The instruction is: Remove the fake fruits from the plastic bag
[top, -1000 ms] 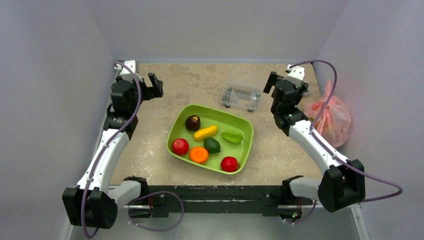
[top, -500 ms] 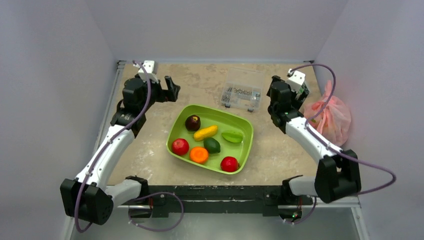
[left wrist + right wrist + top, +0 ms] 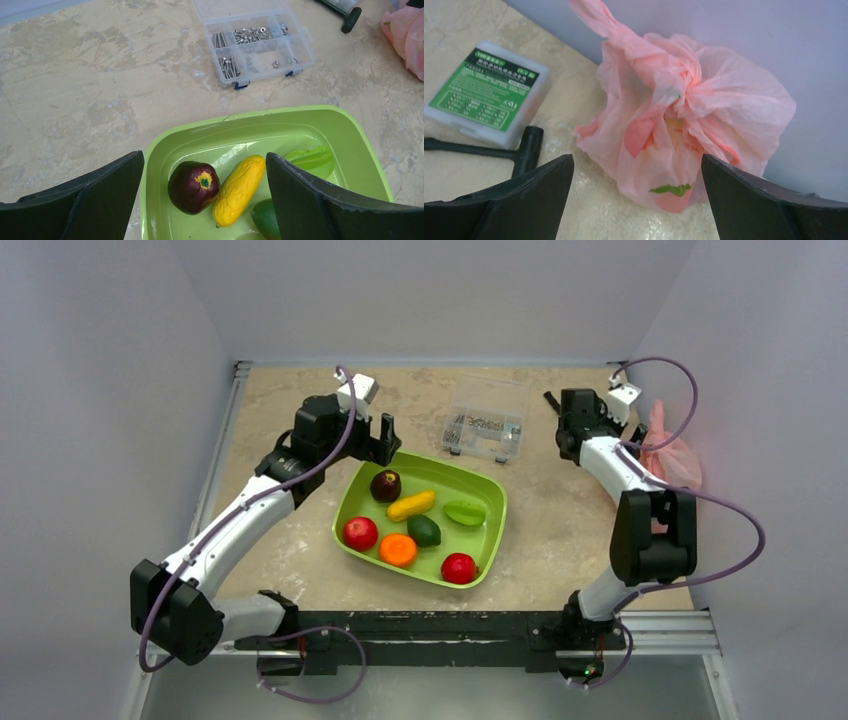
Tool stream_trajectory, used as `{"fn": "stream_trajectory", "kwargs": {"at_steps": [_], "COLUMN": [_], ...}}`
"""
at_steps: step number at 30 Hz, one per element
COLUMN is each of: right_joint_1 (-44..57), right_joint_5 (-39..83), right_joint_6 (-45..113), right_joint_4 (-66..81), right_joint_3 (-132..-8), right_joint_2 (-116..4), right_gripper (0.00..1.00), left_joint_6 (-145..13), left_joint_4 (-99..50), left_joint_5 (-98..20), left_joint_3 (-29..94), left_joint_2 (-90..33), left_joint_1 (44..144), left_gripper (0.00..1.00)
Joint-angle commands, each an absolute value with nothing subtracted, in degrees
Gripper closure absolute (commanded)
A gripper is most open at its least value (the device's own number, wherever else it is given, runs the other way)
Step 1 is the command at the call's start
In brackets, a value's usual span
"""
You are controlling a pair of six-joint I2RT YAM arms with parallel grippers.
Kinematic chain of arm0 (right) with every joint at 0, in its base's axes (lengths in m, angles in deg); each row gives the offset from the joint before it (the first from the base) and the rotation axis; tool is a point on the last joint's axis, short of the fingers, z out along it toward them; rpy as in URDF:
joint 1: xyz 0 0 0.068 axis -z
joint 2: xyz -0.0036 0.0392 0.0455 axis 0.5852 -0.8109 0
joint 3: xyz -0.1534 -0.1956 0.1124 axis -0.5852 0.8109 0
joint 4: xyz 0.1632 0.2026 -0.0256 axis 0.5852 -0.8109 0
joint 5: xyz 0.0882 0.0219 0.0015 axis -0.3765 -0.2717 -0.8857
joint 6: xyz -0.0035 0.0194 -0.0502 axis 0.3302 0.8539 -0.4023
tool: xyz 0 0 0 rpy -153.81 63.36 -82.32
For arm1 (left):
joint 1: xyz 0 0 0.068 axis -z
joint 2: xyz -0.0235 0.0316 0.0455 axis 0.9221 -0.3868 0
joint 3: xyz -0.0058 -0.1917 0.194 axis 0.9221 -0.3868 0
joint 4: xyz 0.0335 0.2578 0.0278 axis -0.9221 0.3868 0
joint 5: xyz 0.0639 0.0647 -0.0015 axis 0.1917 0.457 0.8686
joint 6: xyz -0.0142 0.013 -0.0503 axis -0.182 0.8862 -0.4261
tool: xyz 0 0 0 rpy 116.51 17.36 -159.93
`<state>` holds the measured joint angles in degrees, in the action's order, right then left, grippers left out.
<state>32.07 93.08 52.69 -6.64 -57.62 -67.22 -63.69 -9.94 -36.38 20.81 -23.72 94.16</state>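
The plastic bag [image 3: 684,125] sits bunched shut at the far right corner of the surface [image 3: 560,520]. The right pincer [image 3: 636,165], apart, faces it, apparently to grasp. The left pincer [image 3: 205,160], apart, hangs near the tray [image 3: 250,117].

Both arms [image 3: 230,530] wear white shells with black joint housings. Just behind the left pincer [image 3: 205,155] sits a small white block [image 3: 362,388]. A purple cable [image 3: 762,535] trails back along each arm. The fingers [image 3: 320,210] are matte black wedges, scuffed pale along the edges.

Tray [image 3: 482,536] w/ fruit [image 3: 411,505] at centre, parts box [image 3: 487,418] behind it, plastic bag [image 3: 684,464] far right.
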Motion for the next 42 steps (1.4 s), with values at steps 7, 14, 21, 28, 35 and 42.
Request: {"fn": "stream_trajectory", "kwargs": {"at_steps": [7, 14, 21, 28, 35, 42], "right_joint_1": [37.4, 40.1, 42.7, 44.0, 44.2, 44.4], "right_joint_5": [99.1, 98.7, 96.5, 89.6, 87.1, 88.0], "right_joint_6": [49.7, 47.0, 44.3, 47.7, 53.2, 58.8], "right_joint_4": [-14.2, -18.3, -14.1, -15.8, -16.7, -19.1], "right_joint_3": [-72.5, -79.5, -74.8, -74.2, -72.2, -69.9], "right_joint_2": [-75.2, -78.3, -77.3, -78.9, -77.7, -76.1], "right_gripper": [0.01, 0.01, 0.01, 0.01, 0.04, 0.24], "left_joint_6": [-66.3, -66.9, -68.4, -65.8, -65.8, -66.3], "left_joint_4": [-9.9, -9.3, -8.7, -7.0, -5.2, -4.6], "left_joint_5": [-41.4, -42.2, -43.5, -41.2, -43.2, -43.5], "left_joint_3": [24.9, 25.2, 25.9, 26.0, 28.0, 28.6], "left_joint_2": [-25.6, -26.5, -27.6, -27.8, -30.5, -30.7], "left_joint_1": [94.5, 96.1, 96.6, 98.7, 100.7, 100.7], "left_gripper": [0.1, 0.13, 0.14, 0.14, 0.16, 0.16]}}
